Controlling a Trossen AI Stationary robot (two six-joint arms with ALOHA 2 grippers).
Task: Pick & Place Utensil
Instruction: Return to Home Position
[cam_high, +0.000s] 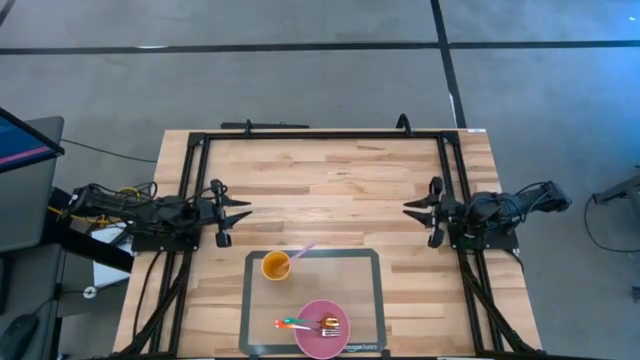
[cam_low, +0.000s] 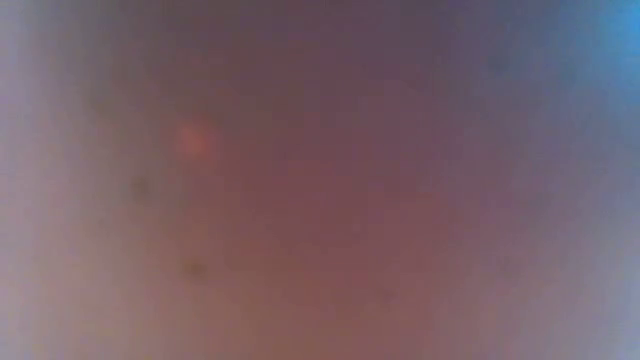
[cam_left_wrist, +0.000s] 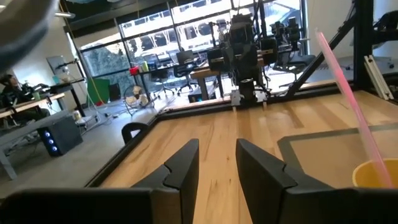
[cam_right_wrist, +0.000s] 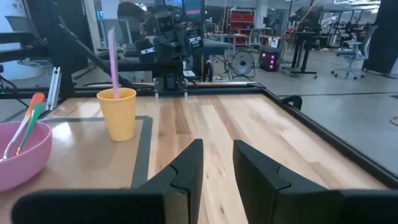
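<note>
Two claws held empty, fingers parted: left claw (cam_high: 240, 212) at bench (cam_high: 330, 170) left edge, right claw (cam_high: 411, 209) opposite. Straw (cam_high: 303, 249) stood in cup (cam_high: 276, 265) on mat (cam_high: 372, 290).

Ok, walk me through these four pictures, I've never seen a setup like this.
Two robot arms sit at a wooden table. One picture looks straight down; two come from wrist cameras, one per arm; the table-level one shows nothing recognisable. The left fingers and right fingers are open, holding nothing, at opposite table sides. On a transparent mat stand a yellow cup with a pink straw in it and a pink bowl holding utensils.
</note>
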